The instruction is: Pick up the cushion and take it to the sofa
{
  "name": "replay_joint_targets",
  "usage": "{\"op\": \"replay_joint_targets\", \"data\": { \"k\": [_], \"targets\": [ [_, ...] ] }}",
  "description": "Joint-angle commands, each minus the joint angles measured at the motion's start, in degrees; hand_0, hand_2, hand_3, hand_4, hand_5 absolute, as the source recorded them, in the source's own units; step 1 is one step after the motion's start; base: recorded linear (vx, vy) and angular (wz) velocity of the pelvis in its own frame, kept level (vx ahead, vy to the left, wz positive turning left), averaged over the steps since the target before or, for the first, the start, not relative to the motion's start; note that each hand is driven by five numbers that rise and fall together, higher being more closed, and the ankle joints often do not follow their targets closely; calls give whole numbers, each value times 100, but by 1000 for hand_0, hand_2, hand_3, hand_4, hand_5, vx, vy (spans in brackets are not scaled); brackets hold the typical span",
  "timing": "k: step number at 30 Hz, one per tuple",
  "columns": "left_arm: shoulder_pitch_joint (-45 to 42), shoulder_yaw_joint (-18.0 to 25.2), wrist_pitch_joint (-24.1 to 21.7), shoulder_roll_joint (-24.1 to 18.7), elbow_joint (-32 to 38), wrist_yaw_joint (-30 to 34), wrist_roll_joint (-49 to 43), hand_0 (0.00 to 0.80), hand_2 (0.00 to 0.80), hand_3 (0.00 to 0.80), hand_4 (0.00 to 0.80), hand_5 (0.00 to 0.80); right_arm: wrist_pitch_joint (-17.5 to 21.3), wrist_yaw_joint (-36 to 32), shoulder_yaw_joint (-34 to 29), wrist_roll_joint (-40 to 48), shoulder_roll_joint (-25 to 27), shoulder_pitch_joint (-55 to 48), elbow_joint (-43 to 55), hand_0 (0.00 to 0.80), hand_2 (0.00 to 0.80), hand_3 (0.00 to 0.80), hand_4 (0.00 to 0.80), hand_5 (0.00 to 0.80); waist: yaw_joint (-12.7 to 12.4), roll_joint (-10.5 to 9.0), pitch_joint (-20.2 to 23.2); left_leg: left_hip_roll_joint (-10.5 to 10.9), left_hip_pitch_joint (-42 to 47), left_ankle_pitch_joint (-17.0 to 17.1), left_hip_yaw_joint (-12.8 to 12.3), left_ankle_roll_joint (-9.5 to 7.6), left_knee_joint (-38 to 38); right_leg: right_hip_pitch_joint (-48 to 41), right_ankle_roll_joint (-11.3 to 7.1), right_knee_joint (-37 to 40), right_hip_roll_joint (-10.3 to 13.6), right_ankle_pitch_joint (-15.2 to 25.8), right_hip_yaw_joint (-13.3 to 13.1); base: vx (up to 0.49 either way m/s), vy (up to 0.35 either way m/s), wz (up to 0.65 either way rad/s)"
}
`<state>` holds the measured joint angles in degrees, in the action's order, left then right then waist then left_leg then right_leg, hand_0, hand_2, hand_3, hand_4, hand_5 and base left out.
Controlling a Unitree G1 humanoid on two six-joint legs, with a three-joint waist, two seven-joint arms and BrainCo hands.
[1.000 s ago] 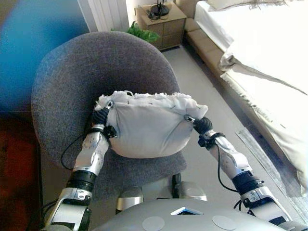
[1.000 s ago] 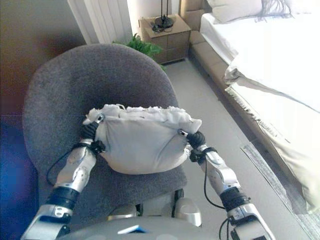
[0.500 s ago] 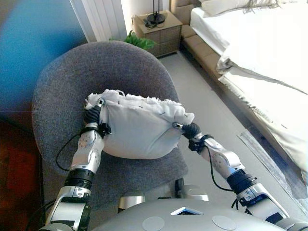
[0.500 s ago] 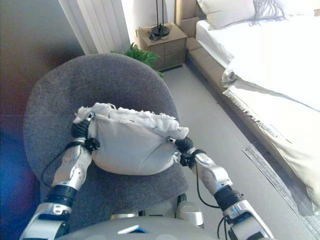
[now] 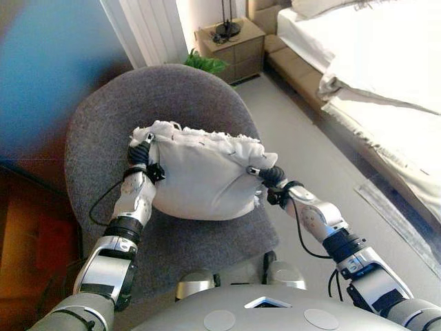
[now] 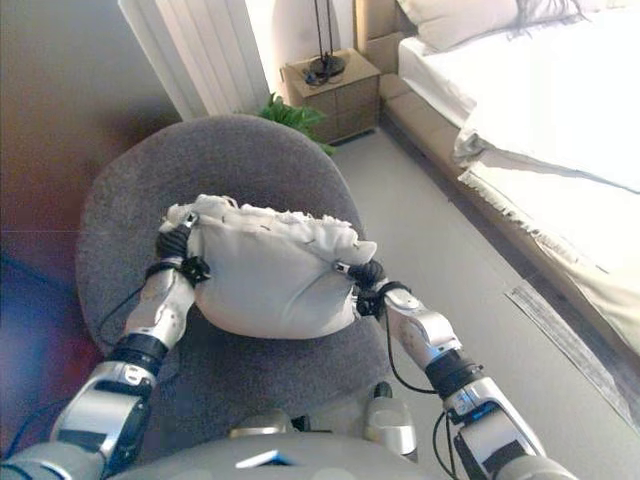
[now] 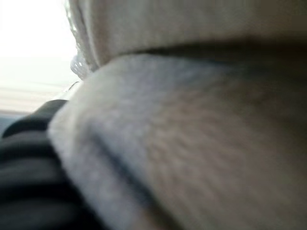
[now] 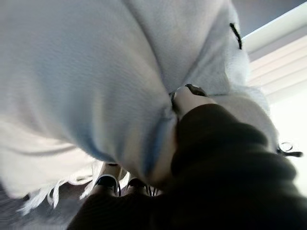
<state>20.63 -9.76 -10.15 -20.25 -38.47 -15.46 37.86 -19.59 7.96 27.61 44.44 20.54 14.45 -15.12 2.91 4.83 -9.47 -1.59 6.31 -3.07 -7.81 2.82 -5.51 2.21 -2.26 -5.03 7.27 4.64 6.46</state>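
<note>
A white cushion [image 5: 200,183] with a frilled top edge hangs between my two hands, just above the seat of a round grey upholstered chair [image 5: 172,96]. My left hand [image 5: 141,157] grips its left upper corner, with a fingertip showing over the edge. My right hand [image 5: 267,178] grips its right upper corner. In the right wrist view a fingertip [image 8: 187,98] presses into a fold of the cushion [image 8: 72,72]. In the left wrist view the cushion cloth [image 7: 192,143] covers nearly everything past the dark cover [image 7: 29,158], and the fingers are hidden.
A bed [image 5: 386,62] with white bedding runs along the right. A wooden nightstand [image 5: 234,41] with a lamp base and a green plant [image 5: 205,63] stand behind the chair. A rug edge [image 5: 406,221] lies on the floor by the bed. A white curtain [image 5: 148,31] hangs at the back.
The camera has moved, so the whole scene has shifted. The cushion stays held between both hands and now sits farther in over the chair seat.
</note>
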Motion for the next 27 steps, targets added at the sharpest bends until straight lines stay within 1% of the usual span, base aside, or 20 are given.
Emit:
{"op": "replay_joint_targets", "data": {
  "k": [1, 3, 4, 6, 8, 9, 10, 14, 17, 19, 22, 27],
  "targets": [
    [1310, -225, -663, 244, -48, 90, 211, 800, 800, 800, 800, 800, 52, -546, 397, 118, -593, 880, 499, 800, 800, 800, 800, 800, 134, -163, -221, 36, -791, -157, 261, 175, -1163, -25, -368, -225, 412, -337, -128, -5, 64, -6],
    [1442, -233, -635, 221, -140, 191, 474, 800, 800, 800, 800, 800, 23, -576, 386, 44, -556, 984, 436, 800, 800, 800, 800, 800, 183, -119, -295, 61, -830, -129, 268, 182, -1187, 13, -350, -228, 417, -330, -138, -4, 79, -8],
    [1522, -238, -552, 213, -215, 305, 490, 800, 800, 800, 800, 800, 35, -611, 370, -34, -546, 1068, 378, 800, 800, 800, 800, 800, 214, -90, -333, 67, -866, -108, 263, 187, -1215, 45, -341, -238, 423, -335, -148, -16, 84, -13],
    [1648, -316, -579, 241, -373, 495, 470, 800, 800, 800, 800, 800, -21, -577, 346, -53, -545, 1203, 352, 800, 800, 800, 800, 800, 259, -62, -377, 76, -944, -59, 261, 195, -1245, 111, -323, -257, 428, -330, -170, -16, 61, -5],
    [1644, -371, -636, 332, -453, 639, 708, 800, 800, 800, 800, 800, -118, -630, 298, -107, -493, 1213, 305, 800, 800, 800, 800, 800, 298, -41, -390, 91, -981, -53, 250, 197, -1261, 149, -317, -280, 443, -331, -190, 27, 43, -9],
    [1617, -362, -630, 367, -453, 653, 807, 439, 439, 439, 439, 439, -127, -684, 278, -161, -461, 1170, 270, 63, 63, 63, 63, 63, 315, -37, -388, 94, -969, -60, 238, 188, -1258, 144, -318, -280, 447, -336, -198, 58, 20, -8],
    [1544, -341, -587, 430, -432, 600, 843, 0, 0, 0, 0, 0, -118, -764, 247, -263, -438, 1068, 231, 0, 0, 0, 0, 0, 325, -45, -384, 89, -957, -51, 226, 186, -1281, 114, -314, -271, 454, -337, -189, 77, -8, 0],
    [1335, -282, -593, 535, -403, 356, 686, 0, 0, 0, 0, 0, -150, -860, 130, -319, -402, 799, 279, 0, 0, 0, 0, 0, 353, -100, -347, 65, -897, -36, 212, 182, -1349, 20, -300, -270, 457, -346, -163, 88, -33, -1],
    [1083, -197, -693, 582, -335, 227, 677, 0, 0, 0, 0, 0, -212, -930, -55, -412, -308, 531, 372, 0, 0, 0, 0, 0, 381, -97, -293, 60, -834, -15, 215, 189, -1363, -62, -297, -268, 473, -371, -155, 86, 21, -4],
    [910, -132, -753, 622, -245, 257, 874, 0, 0, 0, 0, 0, -212, -985, -162, -498, -264, 363, 410, 0, 0, 0, 0, 0, 381, -80, -251, 73, -766, -13, 211, 187, -1345, -154, -301, -237, 498, -396, -127, 83, 52, 2],
    [553, -88, -833, 725, -70, 307, 737, 0, 0, 0, 0, 0, -189, -984, -375, -589, -215, 100, 526, 0, 0, 0, 0, 0, 362, -57, -191, 76, -668, 19, 214, 187, -1314, -262, -308, -225, 521, -428, -74, 67, 49, 0],
    [39, -158, -1067, 692, 115, 322, -397, 0, 0, 0, 0, 0, -71, -1055, -761, -567, -134, -373, 834, 0, 0, 0, 0, 0, 329, -60, -97, 106, -562, -32, 243, 157, -1243, -390, -334, -196, 541, -470, -60, 39, 36, 1]
  ]
}}
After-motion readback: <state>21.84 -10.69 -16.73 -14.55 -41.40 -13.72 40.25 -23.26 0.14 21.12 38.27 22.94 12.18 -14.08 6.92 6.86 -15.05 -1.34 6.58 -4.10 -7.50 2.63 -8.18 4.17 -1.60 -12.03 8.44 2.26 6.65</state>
